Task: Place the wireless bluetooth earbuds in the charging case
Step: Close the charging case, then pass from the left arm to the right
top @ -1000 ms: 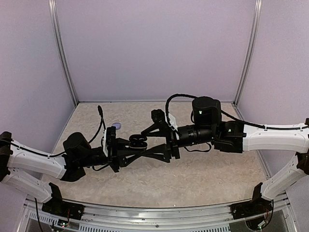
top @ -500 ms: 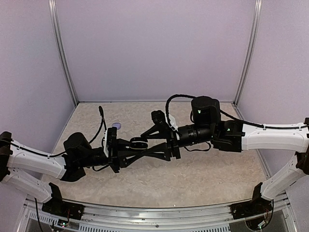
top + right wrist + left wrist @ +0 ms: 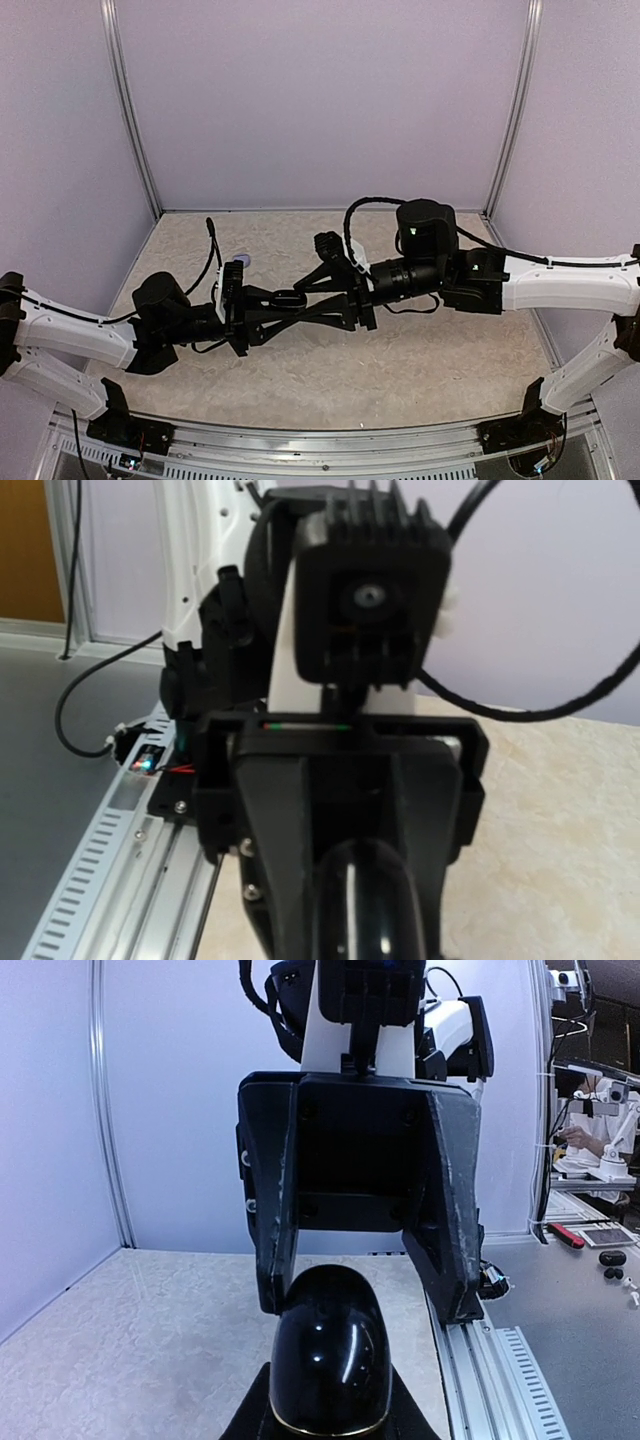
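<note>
A glossy black charging case with a gold rim (image 3: pixel 330 1355) is held above the table in my left gripper (image 3: pixel 283 298), which is shut on its lower part; the case looks closed. My right gripper (image 3: pixel 303 293) faces it head-on. In the left wrist view the right gripper's fingers (image 3: pixel 450 1260) stand apart on either side of the case's top, the left one touching it and the right one clear of it. The case also shows in the right wrist view (image 3: pixel 375 910), with the left gripper's body behind it. No earbuds are in view.
A small pale rounded object (image 3: pixel 240 261) lies on the beige table (image 3: pixel 420 370) behind the left gripper. A black cable (image 3: pixel 209 240) rises from the left arm. Lilac walls enclose three sides. A metal rail (image 3: pixel 490 1380) runs along the table's edge.
The black case between the grippers showed two loop-like halves a second ago and now looks flat and closed. The right gripper has shifted slightly to the right.
</note>
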### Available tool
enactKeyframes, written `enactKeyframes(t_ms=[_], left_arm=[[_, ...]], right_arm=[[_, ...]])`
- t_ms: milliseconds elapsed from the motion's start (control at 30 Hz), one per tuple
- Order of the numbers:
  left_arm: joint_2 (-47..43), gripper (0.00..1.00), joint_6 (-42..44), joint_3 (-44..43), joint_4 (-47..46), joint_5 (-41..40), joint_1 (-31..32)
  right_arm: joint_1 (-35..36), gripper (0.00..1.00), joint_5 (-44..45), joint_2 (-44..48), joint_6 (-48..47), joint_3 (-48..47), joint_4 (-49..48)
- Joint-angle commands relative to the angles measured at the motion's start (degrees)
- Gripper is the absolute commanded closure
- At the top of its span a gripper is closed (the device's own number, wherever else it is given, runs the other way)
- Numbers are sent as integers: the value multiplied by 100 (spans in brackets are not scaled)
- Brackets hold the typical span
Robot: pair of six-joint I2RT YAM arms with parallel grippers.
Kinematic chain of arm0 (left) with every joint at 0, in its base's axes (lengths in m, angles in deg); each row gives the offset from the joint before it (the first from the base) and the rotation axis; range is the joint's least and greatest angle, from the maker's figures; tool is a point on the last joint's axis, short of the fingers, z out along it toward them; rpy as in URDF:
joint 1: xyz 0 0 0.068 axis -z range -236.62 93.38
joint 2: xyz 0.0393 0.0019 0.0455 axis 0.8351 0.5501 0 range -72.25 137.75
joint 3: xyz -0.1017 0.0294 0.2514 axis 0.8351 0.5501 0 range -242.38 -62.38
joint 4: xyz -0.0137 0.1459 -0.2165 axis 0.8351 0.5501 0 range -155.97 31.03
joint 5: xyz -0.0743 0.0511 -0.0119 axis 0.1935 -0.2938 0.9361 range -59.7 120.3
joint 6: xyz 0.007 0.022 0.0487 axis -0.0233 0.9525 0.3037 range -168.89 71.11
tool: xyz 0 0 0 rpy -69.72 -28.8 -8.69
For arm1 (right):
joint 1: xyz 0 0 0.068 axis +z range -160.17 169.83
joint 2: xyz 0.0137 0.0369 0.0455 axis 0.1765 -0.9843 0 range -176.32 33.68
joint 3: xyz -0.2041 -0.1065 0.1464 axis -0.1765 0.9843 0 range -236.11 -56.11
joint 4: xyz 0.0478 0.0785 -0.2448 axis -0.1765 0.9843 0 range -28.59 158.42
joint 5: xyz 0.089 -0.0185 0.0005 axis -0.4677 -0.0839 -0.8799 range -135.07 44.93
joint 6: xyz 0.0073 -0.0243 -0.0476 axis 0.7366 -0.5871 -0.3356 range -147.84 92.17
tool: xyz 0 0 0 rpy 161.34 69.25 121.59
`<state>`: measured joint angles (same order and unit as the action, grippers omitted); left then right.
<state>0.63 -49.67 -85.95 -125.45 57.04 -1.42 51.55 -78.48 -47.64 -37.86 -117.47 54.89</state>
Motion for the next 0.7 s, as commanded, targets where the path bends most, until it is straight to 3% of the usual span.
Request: enactKeyframes(t_ms=[0,500,667], left_arm=[[-73,100,25,-192,-88,77,-51],[-73,100,291,-277,154,-19,127],[-74,100,305,-295,186,-61,139]], right_arm=[[18,54,277,200,14,-82,239],[19,71,370,37,29,-216,351],[21,69,371,-39,19,-252,445]])
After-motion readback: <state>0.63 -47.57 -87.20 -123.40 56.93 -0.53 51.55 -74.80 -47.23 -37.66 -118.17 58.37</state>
